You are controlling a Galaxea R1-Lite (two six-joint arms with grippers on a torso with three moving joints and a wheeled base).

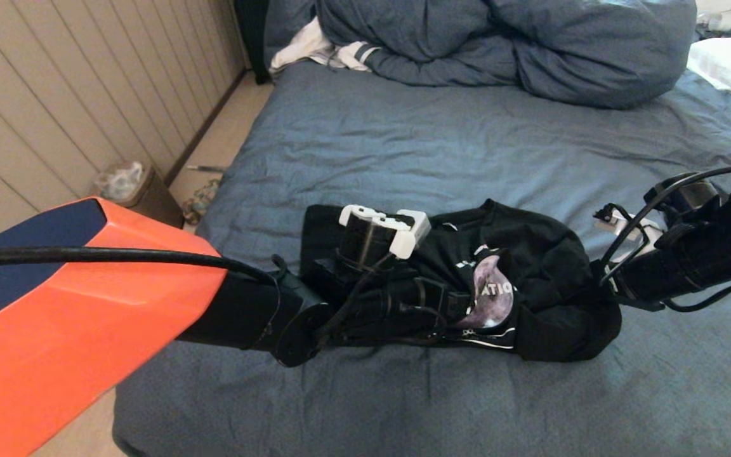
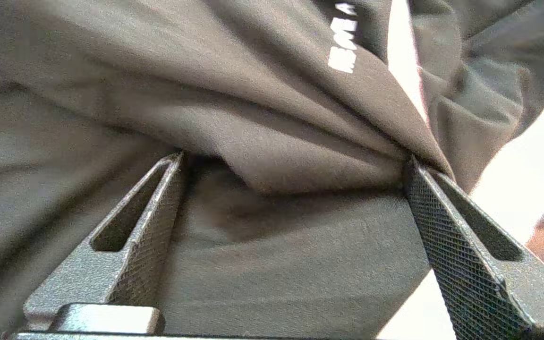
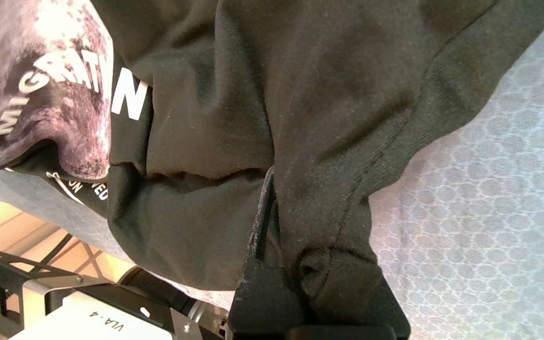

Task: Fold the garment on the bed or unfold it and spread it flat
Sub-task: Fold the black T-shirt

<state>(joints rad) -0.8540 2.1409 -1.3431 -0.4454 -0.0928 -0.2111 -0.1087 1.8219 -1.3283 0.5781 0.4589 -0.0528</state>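
**Mara:** Garment [image 1: 549,266] first: where does it stand?

**Ivo:** Bunched into a dark heap on the near part of the bed [image 1: 441,146], neither folded nor spread flat. Part of the pale moon print and some white lettering peek out of the creases; the rest is rolled over itself.

**Mara:** And the two arms?

**Ivo:** The left gripper [image 2: 295,189] has its fingers [image 2: 144,226] spread wide. In the left wrist view a thick fold of black cloth lies across the gap between them and brushes the tips, but nothing is clamped. The right gripper [image 3: 272,208] sits at the opposite end of the heap, its fingers pressed together on a hemmed edge of the shirt, which wraps around them and bulges just beside the tips.

**Mara:** So one end is held and the other is free?

**Ivo:** That's my reading. The lettering lies beyond the left fingers, further into the heap, and the moon print lies away from the right fingers, toward the middle.

**Mara:** How much is done, then?

**Ivo:** Very little that shows. No neat crease, no flat panel, sleeves not distinguishable. I'd judge this an early or middle stage: the cloth is gathered, and one grip is secured.

**Mara:** What remains?

**Ivo:** Probably a second hold with the left fingers, then drawing the two ends apart so the shirt opens on the sheet, then smoothing or folding.
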